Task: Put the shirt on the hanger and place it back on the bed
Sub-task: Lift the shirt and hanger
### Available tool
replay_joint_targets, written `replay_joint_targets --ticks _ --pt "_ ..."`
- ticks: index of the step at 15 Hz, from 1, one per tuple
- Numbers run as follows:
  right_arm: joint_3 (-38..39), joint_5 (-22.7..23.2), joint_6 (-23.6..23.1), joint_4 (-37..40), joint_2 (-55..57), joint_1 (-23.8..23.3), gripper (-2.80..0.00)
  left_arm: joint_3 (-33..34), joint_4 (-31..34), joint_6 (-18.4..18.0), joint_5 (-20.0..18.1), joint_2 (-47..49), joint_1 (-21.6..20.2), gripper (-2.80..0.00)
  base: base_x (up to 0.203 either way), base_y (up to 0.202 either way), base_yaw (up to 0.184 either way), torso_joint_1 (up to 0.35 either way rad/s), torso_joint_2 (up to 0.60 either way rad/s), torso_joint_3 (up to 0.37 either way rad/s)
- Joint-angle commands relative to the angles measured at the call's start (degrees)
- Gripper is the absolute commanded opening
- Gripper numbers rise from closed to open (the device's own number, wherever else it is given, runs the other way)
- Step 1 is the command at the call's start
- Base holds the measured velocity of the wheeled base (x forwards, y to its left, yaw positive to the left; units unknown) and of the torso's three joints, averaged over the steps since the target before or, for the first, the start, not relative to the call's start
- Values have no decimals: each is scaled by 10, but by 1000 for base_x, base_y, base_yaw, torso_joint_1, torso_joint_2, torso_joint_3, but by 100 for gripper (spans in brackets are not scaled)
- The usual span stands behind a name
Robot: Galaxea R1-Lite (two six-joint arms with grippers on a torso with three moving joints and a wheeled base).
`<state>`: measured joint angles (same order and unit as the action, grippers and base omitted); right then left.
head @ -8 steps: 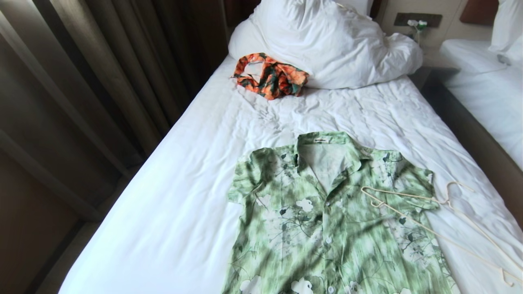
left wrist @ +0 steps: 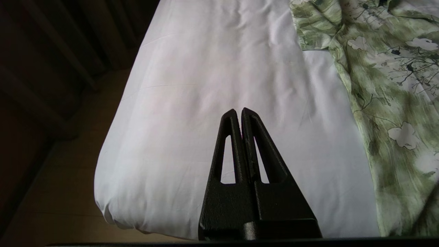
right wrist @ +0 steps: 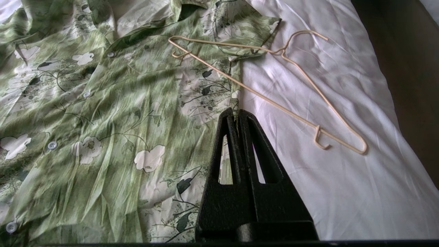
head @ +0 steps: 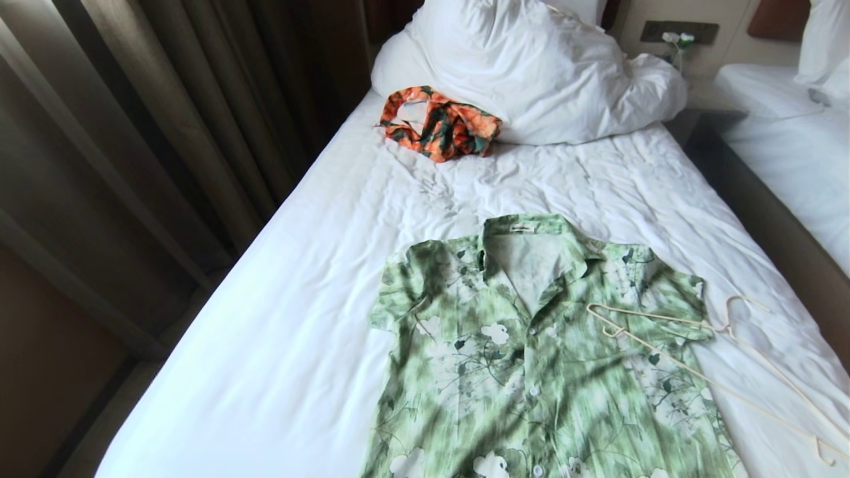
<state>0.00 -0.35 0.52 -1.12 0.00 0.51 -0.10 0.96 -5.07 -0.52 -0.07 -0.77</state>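
Note:
The pale green flowered shirt (head: 531,358) lies flat and buttoned on the bed (head: 299,318), collar toward the pillow. The thin cream hanger (head: 704,362) rests partly on the shirt's right sleeve and partly on the sheet, hook pointing away from me. Neither arm shows in the head view. My left gripper (left wrist: 239,110) is shut and empty above bare sheet, to the left of the shirt (left wrist: 380,75). My right gripper (right wrist: 236,111) is shut and empty above the shirt's (right wrist: 103,113) right edge, with the hanger (right wrist: 274,99) just beyond it.
A crumpled orange-and-dark-green garment (head: 438,123) lies by the white duvet and pillow (head: 531,66) at the head of the bed. Curtains (head: 133,133) hang on the left. A second bed (head: 790,146) stands to the right across a narrow gap.

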Motion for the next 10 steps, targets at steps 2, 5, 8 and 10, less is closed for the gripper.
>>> replay_joint_targets --ticks 2,5,8,10 --pt "5 0 -1 0 1 0 -280 0 0 0 0 0 0 -280 0 0 0 0 0 0" --pt "5 0 0 0 1 0 -280 0 0 0 0 1 0 -280 0 0 0 0 0 0" --pt "-15 6 -14 2 1 0 -280 0 0 0 0 1 0 -280 0 0 0 0 0 0" --pt "-51 13 -15 7 8 0 -280 0 0 0 0 1 0 -280 0 0 0 0 0 0"
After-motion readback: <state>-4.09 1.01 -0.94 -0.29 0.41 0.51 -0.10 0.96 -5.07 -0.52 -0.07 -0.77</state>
